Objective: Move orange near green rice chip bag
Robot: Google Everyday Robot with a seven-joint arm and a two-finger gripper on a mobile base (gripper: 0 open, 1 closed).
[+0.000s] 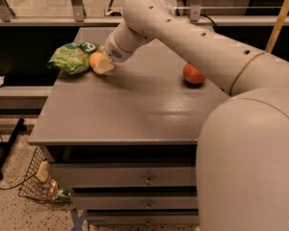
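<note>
The orange (94, 60) sits on the grey table (135, 109) at its far left, touching the right edge of the crumpled green rice chip bag (73, 57). My gripper (102, 64) is down at the orange, its cream-coloured tip pressed against the fruit's right side and hiding part of it. My arm reaches in from the right across the table's back half.
A red apple (193, 74) lies on the table's right side, behind my arm. Drawers (147, 179) sit under the tabletop. A wire basket (41, 182) with items stands on the floor at the lower left. A railing runs behind the table.
</note>
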